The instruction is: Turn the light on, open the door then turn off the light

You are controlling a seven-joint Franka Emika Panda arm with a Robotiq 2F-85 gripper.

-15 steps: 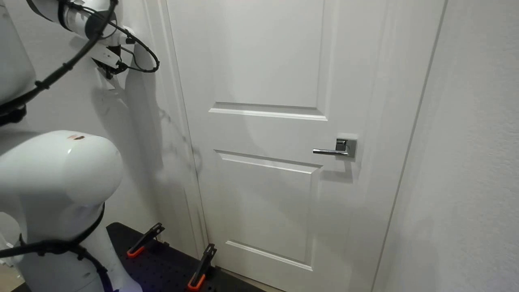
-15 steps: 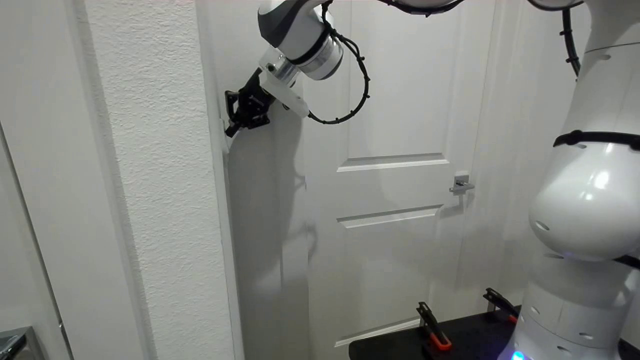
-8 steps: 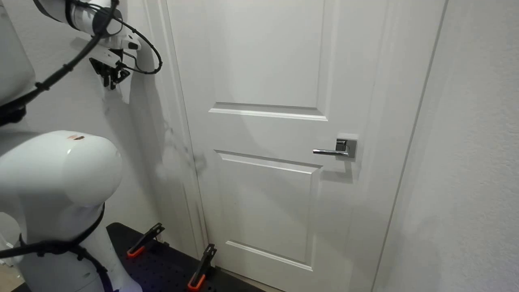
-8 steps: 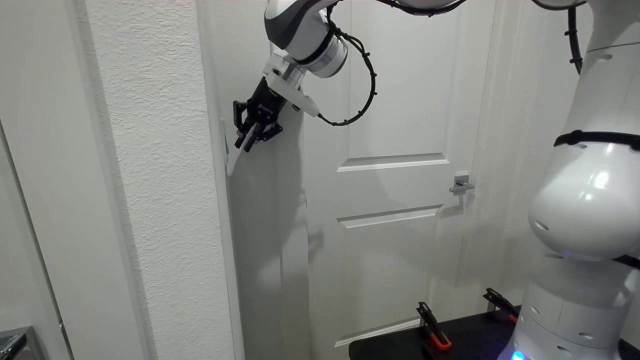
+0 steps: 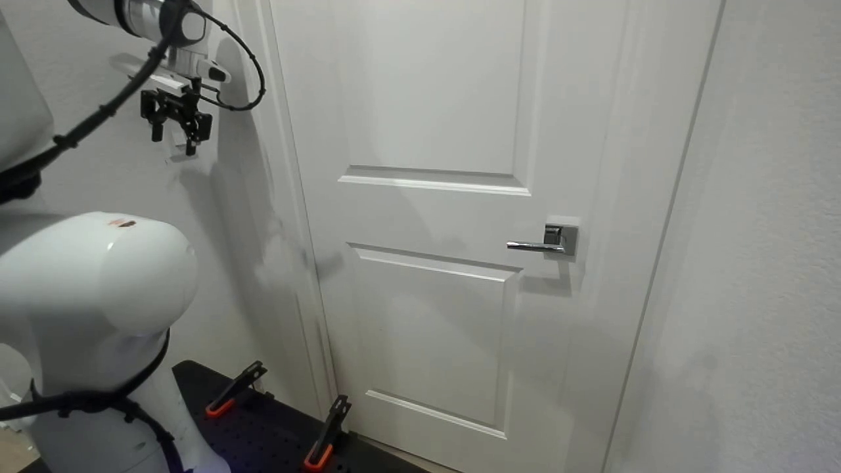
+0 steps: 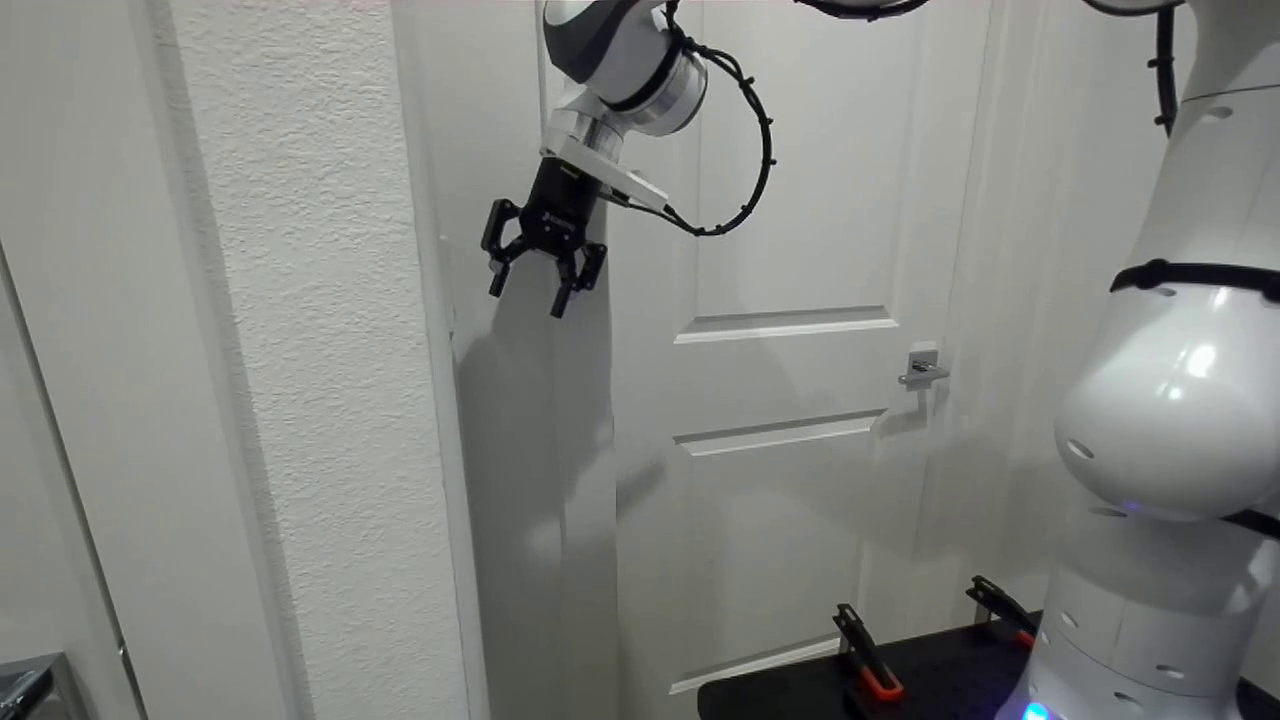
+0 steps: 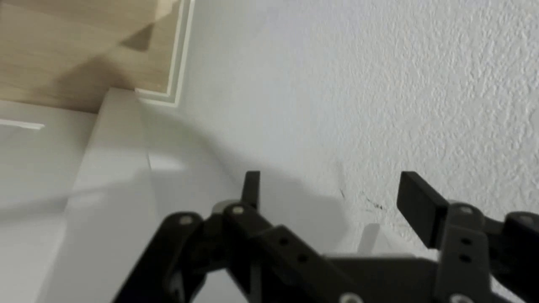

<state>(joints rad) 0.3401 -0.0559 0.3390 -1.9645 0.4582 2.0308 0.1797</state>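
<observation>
The white panelled door [image 5: 433,217] sits flush in its frame, with its silver lever handle [image 5: 535,247] level; both exterior views show it. High by the side wall, left of the door, my gripper [image 5: 174,142] points downward. Its fingers are spread wide with only wall seen between them in the wrist view [image 7: 330,189]. In an exterior view, what looks like the small white switch plate [image 5: 179,138] is partly covered by the fingers; whether they touch it I cannot tell. The lamp itself is out of view, and the room is lit.
A black perforated tabletop [image 5: 276,427] carries black-and-orange clamps [image 5: 327,433] close to the door's foot. A textured wall corner [image 6: 310,350] juts out beside the gripper. The wrist view shows textured wall [image 7: 442,105] and wooden floor [image 7: 76,50]. A cable [image 5: 112,105] loops along the arm.
The fingers have parted from closed to wide. My gripper has drawn back from the wall, shifted toward the door and tilted further downward. Door and handle look the same.
</observation>
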